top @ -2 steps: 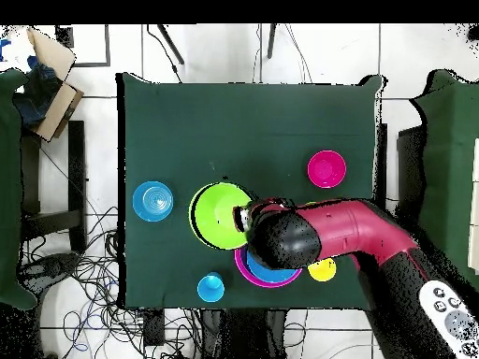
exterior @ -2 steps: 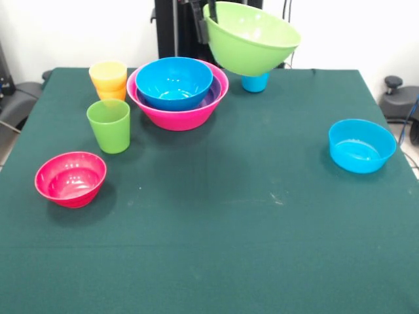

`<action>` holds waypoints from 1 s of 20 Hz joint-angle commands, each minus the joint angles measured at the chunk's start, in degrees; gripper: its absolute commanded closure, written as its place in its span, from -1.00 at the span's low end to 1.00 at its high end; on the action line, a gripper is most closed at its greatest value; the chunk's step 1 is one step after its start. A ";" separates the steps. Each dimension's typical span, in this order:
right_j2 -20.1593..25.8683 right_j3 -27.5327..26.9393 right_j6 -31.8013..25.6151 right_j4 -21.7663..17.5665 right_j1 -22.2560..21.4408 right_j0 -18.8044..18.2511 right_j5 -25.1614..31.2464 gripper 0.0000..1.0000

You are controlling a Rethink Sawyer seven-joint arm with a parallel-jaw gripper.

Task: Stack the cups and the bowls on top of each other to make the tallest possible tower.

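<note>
My gripper [exterior @ -2 steps: 205, 19] is shut on the rim of the light green bowl [exterior @ -2 steps: 252, 39], which hangs tilted in the air above the far side of the table. In the overhead view the gripper [top @ -2 steps: 245, 219] pinches that bowl [top @ -2 steps: 220, 215] at its edge. To the left of it stands the tower [exterior @ -2 steps: 178, 111]: a large pink bowl holding a purple bowl [exterior @ -2 steps: 217, 91] and a blue bowl [exterior @ -2 steps: 173, 82]. A yellow cup [exterior @ -2 steps: 109, 73] sits nested in an orange cup [exterior @ -2 steps: 114, 95]. The green cup [exterior @ -2 steps: 109, 125] stands upright nearby. A blue cup [exterior @ -2 steps: 255, 83] shows behind the lifted bowl.
A small red-pink bowl [exterior @ -2 steps: 70, 178] rests near the left edge of the green table [exterior @ -2 steps: 229, 248]. A light blue bowl [exterior @ -2 steps: 361, 145] sits alone at the right. From above, the red arm [top @ -2 steps: 346, 234] covers part of the pink stack [top @ -2 steps: 267, 273].
</note>
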 commanded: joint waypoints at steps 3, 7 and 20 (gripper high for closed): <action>6.40 -2.32 -18.70 -4.39 3.37 -1.21 6.26 1.00; 7.16 -2.50 -18.61 -5.07 4.14 -1.81 6.58 1.00; 12.08 -3.19 -23.12 -5.66 5.55 -7.50 11.12 1.00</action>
